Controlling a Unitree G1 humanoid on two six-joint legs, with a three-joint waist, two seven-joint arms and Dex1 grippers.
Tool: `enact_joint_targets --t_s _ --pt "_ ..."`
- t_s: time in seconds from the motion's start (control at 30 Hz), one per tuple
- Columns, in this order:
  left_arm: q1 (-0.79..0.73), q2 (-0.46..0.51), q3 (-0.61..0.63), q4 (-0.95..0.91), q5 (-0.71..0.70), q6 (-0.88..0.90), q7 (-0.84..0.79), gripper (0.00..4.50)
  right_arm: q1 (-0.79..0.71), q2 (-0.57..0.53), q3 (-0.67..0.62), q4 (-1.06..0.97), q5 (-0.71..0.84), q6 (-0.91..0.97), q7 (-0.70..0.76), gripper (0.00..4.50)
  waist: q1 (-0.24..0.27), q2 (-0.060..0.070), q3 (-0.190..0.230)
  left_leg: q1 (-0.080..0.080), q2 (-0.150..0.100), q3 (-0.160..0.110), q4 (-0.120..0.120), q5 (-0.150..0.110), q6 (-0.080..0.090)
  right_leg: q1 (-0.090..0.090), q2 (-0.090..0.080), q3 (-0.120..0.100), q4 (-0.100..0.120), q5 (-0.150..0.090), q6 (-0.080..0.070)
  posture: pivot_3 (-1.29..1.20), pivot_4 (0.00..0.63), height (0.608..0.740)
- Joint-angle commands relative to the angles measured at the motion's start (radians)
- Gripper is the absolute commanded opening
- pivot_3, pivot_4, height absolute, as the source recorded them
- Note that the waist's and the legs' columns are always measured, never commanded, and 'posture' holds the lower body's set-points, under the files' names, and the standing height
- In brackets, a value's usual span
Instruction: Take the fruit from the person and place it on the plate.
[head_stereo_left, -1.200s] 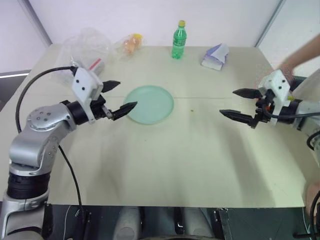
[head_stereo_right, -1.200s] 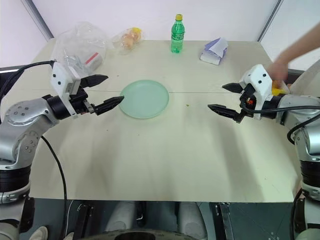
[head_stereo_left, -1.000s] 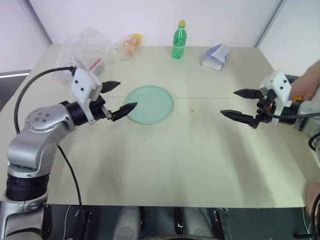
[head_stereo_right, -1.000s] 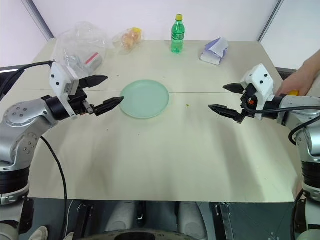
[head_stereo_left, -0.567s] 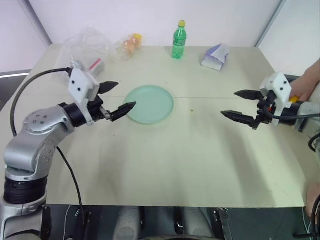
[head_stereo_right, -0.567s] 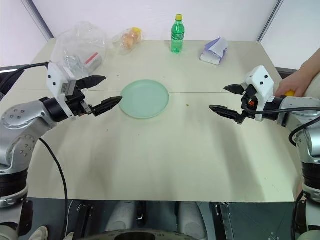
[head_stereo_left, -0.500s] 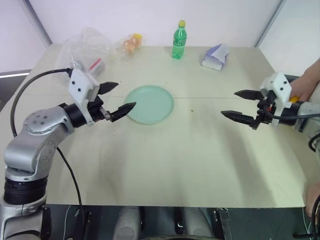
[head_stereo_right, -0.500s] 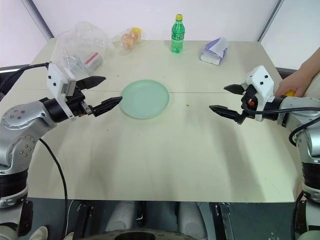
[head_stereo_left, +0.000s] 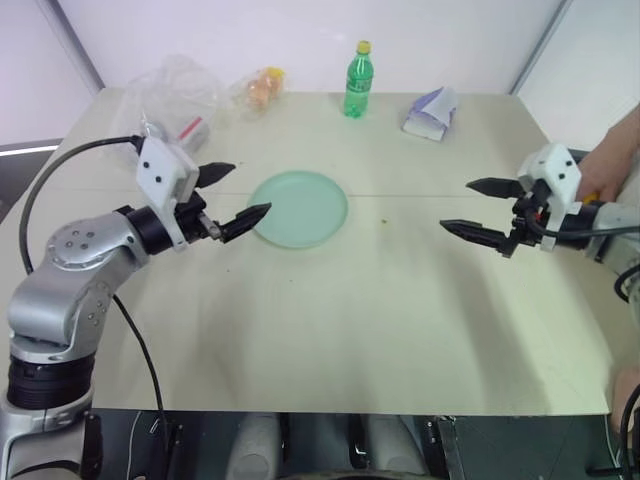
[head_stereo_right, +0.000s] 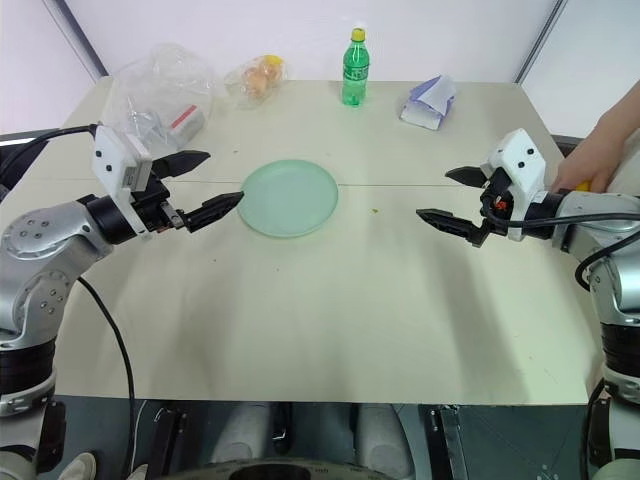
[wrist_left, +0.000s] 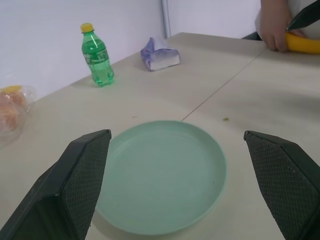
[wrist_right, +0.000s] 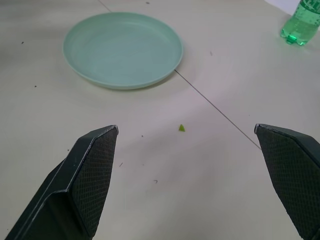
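Observation:
The pale mint-green plate (head_stereo_left: 297, 208) lies flat on the table, left of centre. My left gripper (head_stereo_left: 250, 190) hovers open at the plate's left rim, nothing between its fingers. My right gripper (head_stereo_left: 455, 204) hangs open over bare table well to the right of the plate, pointing toward it. Behind my right wrist, at the table's right edge, the person's hand (head_stereo_right: 585, 160) rests on the fruit. The left wrist view shows the fruit as the yellow end of a banana (wrist_left: 302, 44) under that hand (wrist_left: 274, 30); the rest of the banana is hidden.
A green bottle (head_stereo_left: 358, 80) stands at the far edge, with a purple-and-white packet (head_stereo_left: 432, 112) to its right. A clear bag of orange items (head_stereo_left: 262, 88) and crumpled clear plastic (head_stereo_left: 170, 100) lie at the far left. A green crumb (wrist_right: 181, 128) lies right of the plate.
The person's arm, which reached over my right wrist, has drawn back to the table's right edge. Both grippers stay in place and open.

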Motion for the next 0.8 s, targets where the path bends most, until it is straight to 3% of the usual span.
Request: enact_joint_targets --t_s 0.03,0.63,0.8 --pt "-0.018 0.015 0.012 -0.025 0.008 -0.024 -0.003 4.46 -0.013 0.001 -0.024 -0.010 0.001 -0.021 0.000 4.50 0.000 0.000 0.000 0.000 0.000 0.000 0.000 0.000 0.000 0.000 0.000 0.000 0.000 0.000 0.000 0.00 0.150 0.731" --pt "-0.042 0.014 0.008 0.009 0.026 -0.046 -0.019 4.46 -0.010 0.002 -0.033 -0.020 0.010 -0.016 -0.010 4.50 0.000 0.000 0.000 0.000 0.000 0.000 0.000 0.000 0.000 0.000 0.000 0.000 0.000 0.000 0.000 0.00 0.150 0.731" --pt "-0.062 0.005 -0.001 0.034 0.044 -0.066 -0.017 4.46 -0.166 0.129 -0.031 -0.027 0.063 0.098 -0.175 4.50 -0.007 0.000 0.000 0.000 0.000 0.000 0.000 0.000 0.000 0.000 0.000 0.000 0.001 0.000 0.000 0.00 0.150 0.731"
